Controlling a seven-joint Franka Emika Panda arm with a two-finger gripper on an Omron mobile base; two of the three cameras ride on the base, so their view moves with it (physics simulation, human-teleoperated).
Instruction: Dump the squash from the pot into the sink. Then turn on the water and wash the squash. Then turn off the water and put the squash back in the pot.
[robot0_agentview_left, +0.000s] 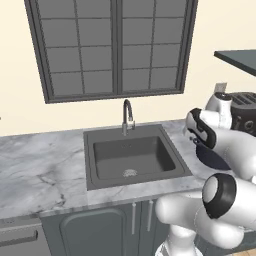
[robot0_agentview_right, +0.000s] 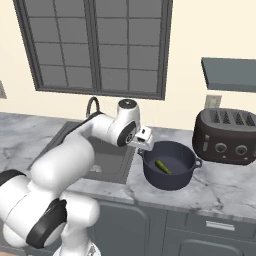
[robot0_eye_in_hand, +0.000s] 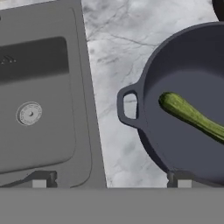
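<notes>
Hand wide open, empty | above pot handle | squash in pot

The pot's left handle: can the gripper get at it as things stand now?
Probably yes. The gripper is open and hovers above the counter between the sink and the pot; nothing lies between it and the handle.

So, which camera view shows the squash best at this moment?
The hand view: the squash lies large and close on the pot floor, though the picture's edge cuts off its far end. The right base view shows it whole but small. In the left base view the arm covers the pot.
</notes>
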